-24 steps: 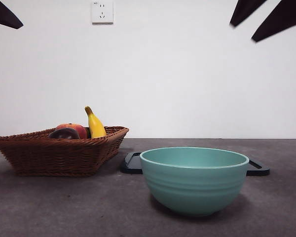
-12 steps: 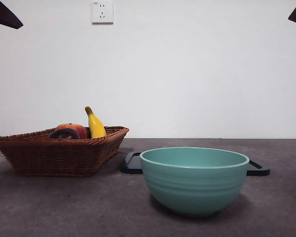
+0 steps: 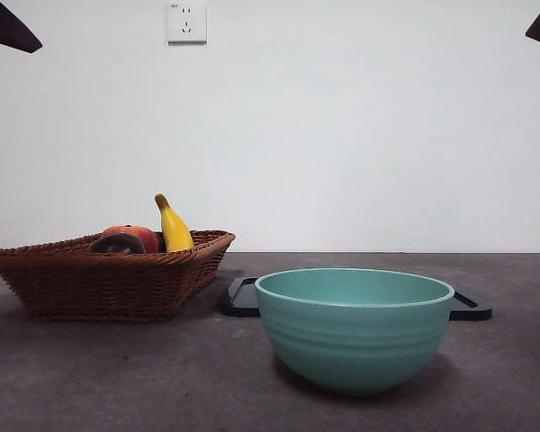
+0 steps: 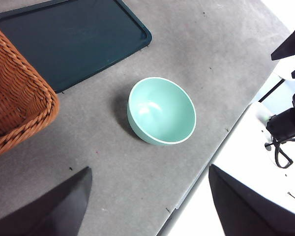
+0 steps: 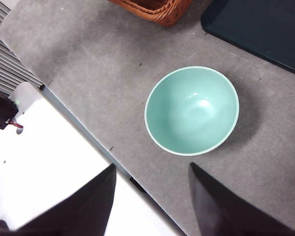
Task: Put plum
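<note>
Left gripper [image 4: 147, 206] is hanging high over the table w/ jaws spread wide, holding nothing; the teal bowl [image 4: 161, 111] is sitting below it. Right gripper [image 5: 152, 201] is also waiting up high, jaws parted & empty, above the same bowl. The plum [image 3: 117, 244] is lying in the wicker basket [image 3: 108, 279], touching a red-orange peach [image 3: 137, 234], w/ a banana [image 3: 173, 227] leaning just beside. A dark tray [image 3: 241, 299] is lying behind the bowl.
</note>
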`<move>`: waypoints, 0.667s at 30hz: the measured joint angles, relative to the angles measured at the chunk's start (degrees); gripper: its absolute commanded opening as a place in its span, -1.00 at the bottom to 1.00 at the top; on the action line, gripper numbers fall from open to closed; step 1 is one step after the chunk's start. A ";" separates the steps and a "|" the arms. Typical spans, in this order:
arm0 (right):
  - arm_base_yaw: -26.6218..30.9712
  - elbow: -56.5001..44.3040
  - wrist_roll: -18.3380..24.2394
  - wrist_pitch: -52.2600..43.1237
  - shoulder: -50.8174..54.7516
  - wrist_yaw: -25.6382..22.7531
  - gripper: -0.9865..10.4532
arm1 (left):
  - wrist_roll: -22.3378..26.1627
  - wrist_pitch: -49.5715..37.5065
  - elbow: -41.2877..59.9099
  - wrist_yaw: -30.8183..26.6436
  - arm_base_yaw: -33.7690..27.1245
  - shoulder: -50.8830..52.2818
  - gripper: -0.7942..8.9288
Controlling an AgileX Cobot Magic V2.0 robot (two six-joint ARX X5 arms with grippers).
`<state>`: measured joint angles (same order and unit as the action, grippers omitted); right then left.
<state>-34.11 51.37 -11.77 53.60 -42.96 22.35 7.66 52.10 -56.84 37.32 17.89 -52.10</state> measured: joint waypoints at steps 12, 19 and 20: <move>0.00 0.00 1.11 -0.07 0.00 -0.04 -0.82 | 0.00 0.17 0.00 0.00 0.00 0.00 -0.82; 0.00 0.00 1.27 -0.31 0.00 -0.07 -0.82 | 0.00 0.15 0.02 0.00 0.00 0.00 -0.82; 0.00 0.00 1.29 -0.31 0.00 -0.07 -0.82 | 0.00 0.15 0.00 0.00 0.00 0.00 -0.82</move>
<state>-34.11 51.37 -10.48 53.30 -42.96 22.28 7.66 52.25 -56.84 37.32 17.89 -52.10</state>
